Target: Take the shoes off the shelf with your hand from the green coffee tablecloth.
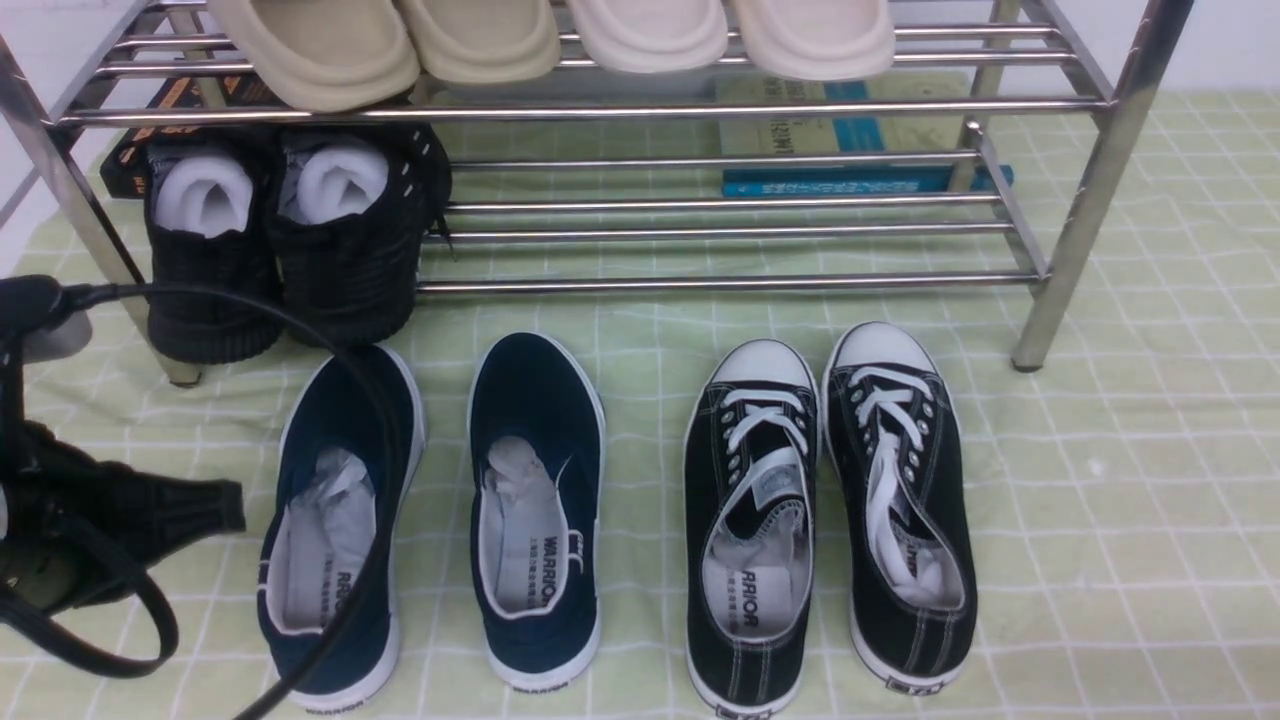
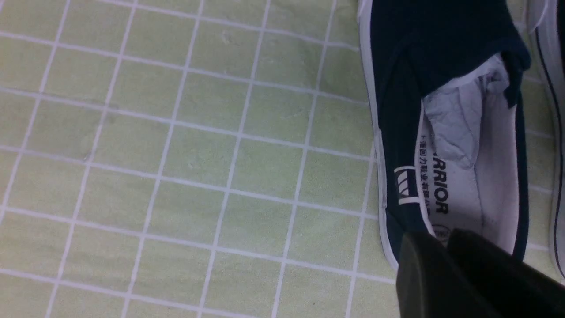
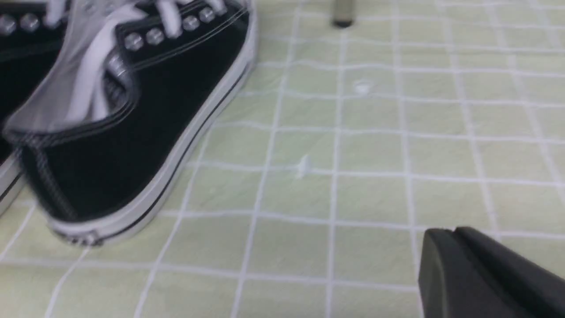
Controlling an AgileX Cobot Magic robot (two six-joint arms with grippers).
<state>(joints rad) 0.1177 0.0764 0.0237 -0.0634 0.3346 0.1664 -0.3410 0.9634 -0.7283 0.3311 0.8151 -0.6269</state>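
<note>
A big green cloth (image 1: 1120, 480) with white squares covers the whole table. On it stands a shiny metal rack (image 1: 1075, 215) with two levels of thin bars. I will say where everything is from this rack.

On the rack's top level sit four tan slippers (image 1: 560, 35), rounded ends facing me. On the bottom level, at its left end, two black knit shoes (image 1: 285, 250) stand with white paper stuffed inside. Behind the rack's right half lies a blue and pale book (image 1: 845, 150) on the cloth.

In front of the rack, on the cloth, two pairs of shoes lie in a row with toes pointing at the rack. The dark blue shoes (image 1: 440, 510) are in front of its left half, off the rack, side by side with a small gap. They have white soles and crumpled paper inside. The black lace-up sneakers (image 1: 830, 510) with white toes lie in front of its right half.

The left gripper (image 1: 215, 505) is black and hangs in front of the rack's left leg, just beside the heel of the outer blue shoe. Its fingers look pressed together and hold nothing. A black cable (image 1: 380, 470) curves across that shoe.

The right gripper (image 3: 454, 247) shows only in its own wrist camera, over bare cloth near the outer black sneaker. Its fingers look closed together, empty.
</note>
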